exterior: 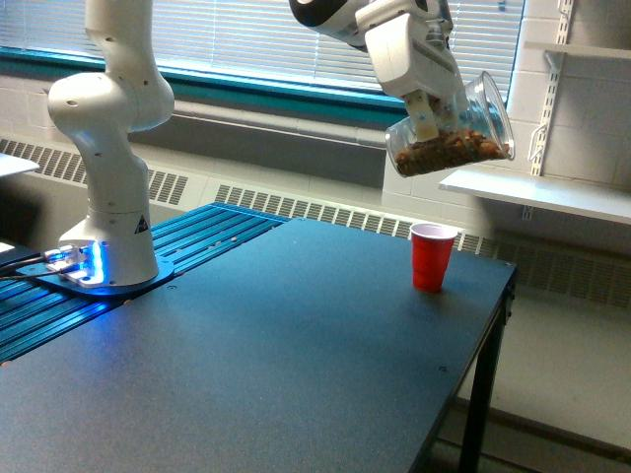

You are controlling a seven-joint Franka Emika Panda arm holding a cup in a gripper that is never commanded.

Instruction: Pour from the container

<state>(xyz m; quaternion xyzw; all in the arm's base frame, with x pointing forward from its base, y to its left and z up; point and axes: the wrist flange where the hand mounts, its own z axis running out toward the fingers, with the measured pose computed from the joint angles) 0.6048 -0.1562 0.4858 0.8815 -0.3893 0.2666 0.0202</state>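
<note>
The container (455, 133), a clear plastic cup with brown granular bits lying along its lower wall, hangs tilted almost on its side high above the table, rim facing the exterior view's right. My gripper (426, 116) is shut on it, one white finger showing against its wall. A small red cup (433, 256) stands upright on the dark table (256, 365), below the container and slightly to the left of its rim. No bits are seen falling.
The arm's white base (108, 212) stands on a blue-lit plate at the table's left. A white shelf (537, 192) juts out behind the container at the right. The table's right edge (498, 325) lies close to the red cup.
</note>
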